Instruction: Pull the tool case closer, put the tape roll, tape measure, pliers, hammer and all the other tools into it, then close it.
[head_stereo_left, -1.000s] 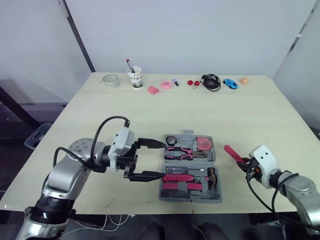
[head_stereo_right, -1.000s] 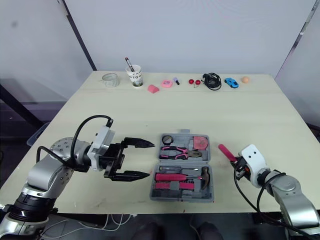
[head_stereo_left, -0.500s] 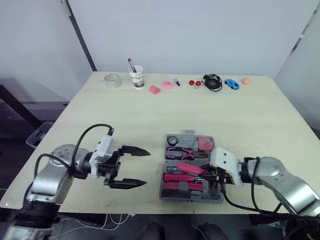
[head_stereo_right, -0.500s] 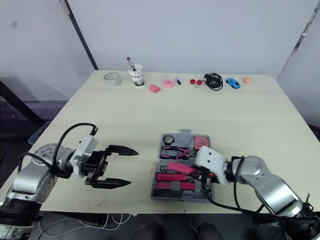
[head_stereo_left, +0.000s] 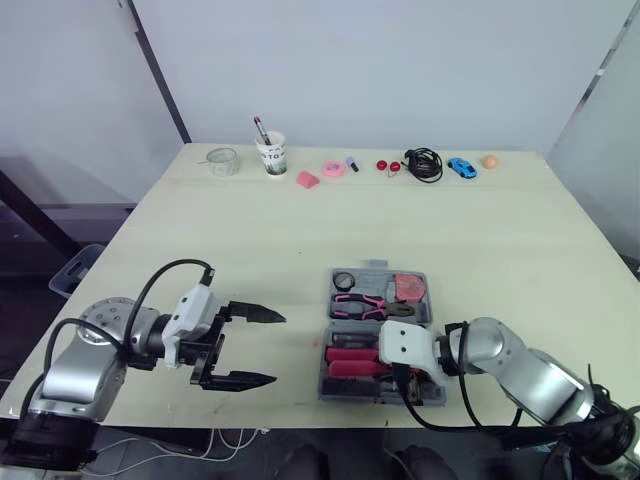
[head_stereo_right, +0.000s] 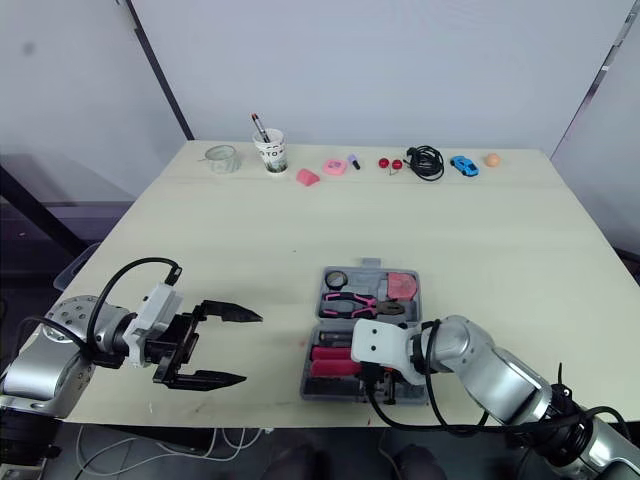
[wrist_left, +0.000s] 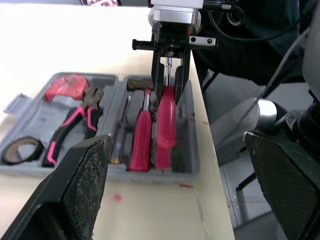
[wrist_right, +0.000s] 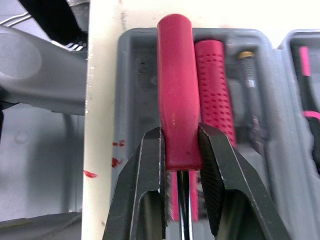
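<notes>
The right fingers (wrist_right: 146, 170) grip a red screwdriver (wrist_right: 176, 75) lying lengthwise in the tool case (wrist_right: 133, 80), handle pointing left. The left fingers (head_stereo_left: 252, 314) gape open.

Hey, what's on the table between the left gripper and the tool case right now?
Nothing. In the left eye view, the stretch of table between the open left gripper and the tool case is bare.
</notes>
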